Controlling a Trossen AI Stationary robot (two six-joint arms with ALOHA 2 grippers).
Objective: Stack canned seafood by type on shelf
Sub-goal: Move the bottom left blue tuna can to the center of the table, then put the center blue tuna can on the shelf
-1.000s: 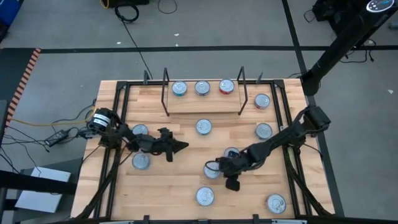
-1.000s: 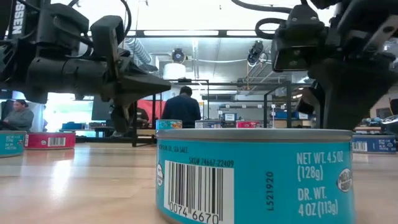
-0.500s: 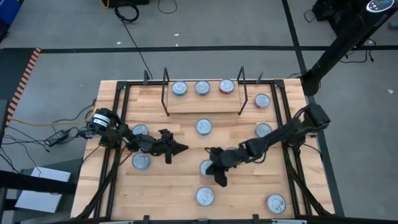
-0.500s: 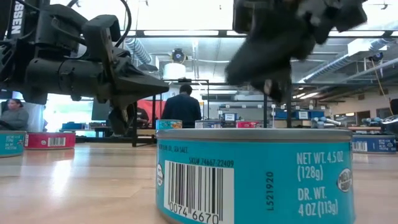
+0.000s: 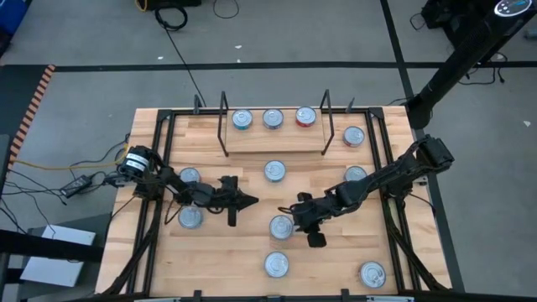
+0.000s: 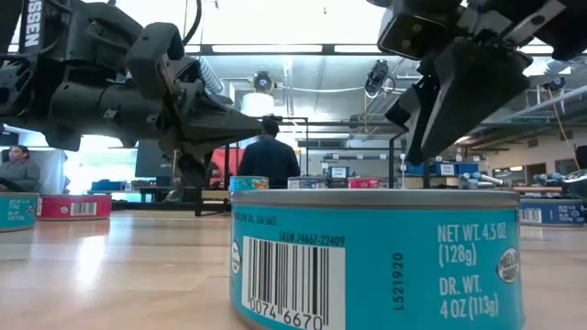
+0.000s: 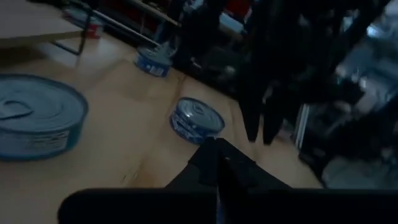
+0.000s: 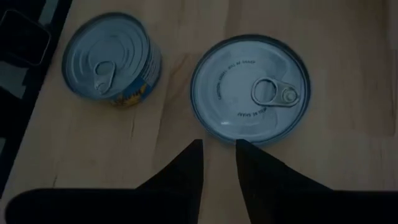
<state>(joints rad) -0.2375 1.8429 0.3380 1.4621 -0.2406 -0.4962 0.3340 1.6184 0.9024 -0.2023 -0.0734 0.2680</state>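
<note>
Three tins, two blue (image 5: 242, 119) and one red (image 5: 305, 117), stand on the shelf (image 5: 273, 141) at the back. Several more tins lie spread over the table. My right gripper (image 5: 299, 215) hovers at the table's middle, beside a silver-lidded tin (image 5: 282, 226). In the right wrist view its fingers (image 8: 218, 146) stand slightly apart and empty at the edge of a tin (image 8: 250, 90), with a blue-labelled tin (image 8: 111, 59) alongside. My left gripper (image 5: 246, 200) is shut and empty, pointing right above the boards (image 7: 217, 155). A blue tin (image 6: 376, 257) fills the low view's foreground.
Loose tins sit at the left (image 5: 189, 176) (image 5: 190, 216), centre (image 5: 274, 171), right (image 5: 356, 175) (image 5: 353, 136) and front (image 5: 277, 265) (image 5: 372, 273). Black frame rails (image 5: 159, 168) run along the table's sides. People show in the room beyond (image 6: 269, 156).
My right gripper swung left over the middle tins, then drew back a little, and its fingers parted slightly. The left gripper edged right.
</note>
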